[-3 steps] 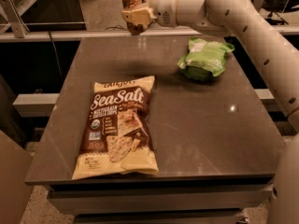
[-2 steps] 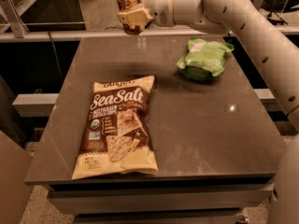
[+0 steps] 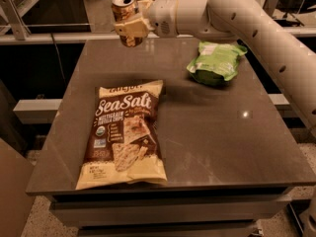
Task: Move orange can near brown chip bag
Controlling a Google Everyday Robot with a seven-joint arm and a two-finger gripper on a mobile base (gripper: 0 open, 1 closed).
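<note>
View: the single camera view, looking down across the table [image 3: 222,132] from its near edge.
Gripper: the gripper [image 3: 131,27] hung in the air over the table's far left corner, at the end of the arm [image 3: 256,26] that reached in from the right.
Gripper state: its fingers were clamped on the can, one pale pad lying across the can's middle.
Can: the can [image 3: 123,5] was held clear of the table, roughly upright with its silver top tipped a little to the left; only its top and bottom showed past the fingers.
Chip bag: the chip bag [image 3: 123,132] lay flat on the near left part of the table, its long axis running from far to near edge.
Key relation: the chip bag lay toward the camera from the gripper and below it, almost straight along the table's left side; I judged the coming move to be a pull toward the near edge and down, with little sideways travel.
Green bag: the green bag [image 3: 217,63] lay far right, well apart from both.
Containers: both bags looked sealed; nothing showed whether the can held anything.
</note>
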